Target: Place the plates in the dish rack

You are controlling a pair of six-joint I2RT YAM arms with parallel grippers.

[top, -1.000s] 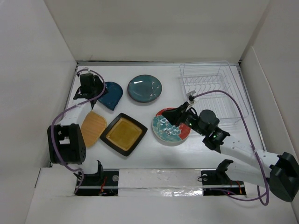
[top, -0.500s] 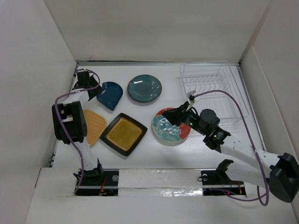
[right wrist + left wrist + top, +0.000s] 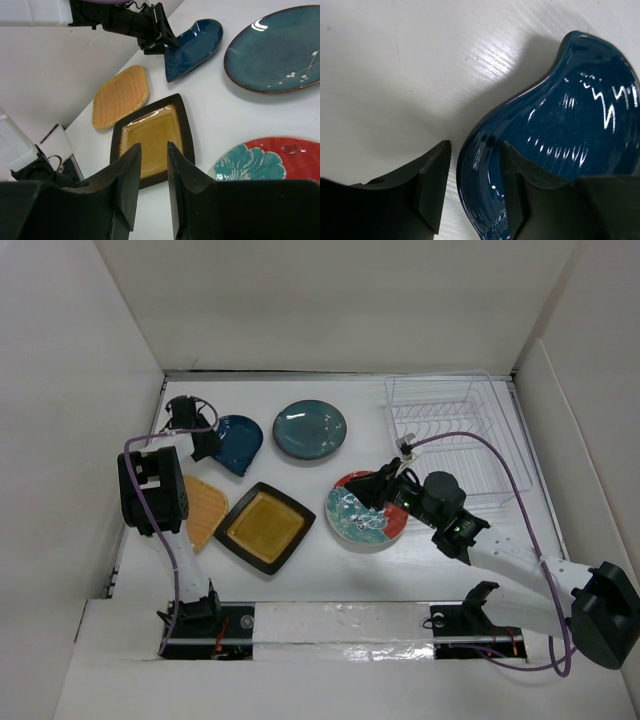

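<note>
Now the left end effector straddles the rim of the dark blue plate, half open, not yet gripping. Next it should close. The right end effector hangs slightly open, empty.

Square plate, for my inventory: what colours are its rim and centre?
Square plate: black rim, mustard-yellow centre; best in right wrist view.

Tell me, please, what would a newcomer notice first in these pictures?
Five colourful plates lie flat on the white table, while the white wire dish rack at the far right holds none. At the far left, the left tool stands open astride the rim of the small dark blue dish, one finger inside it and one outside. The right tool is over the far edge of the marbled plate.
</note>
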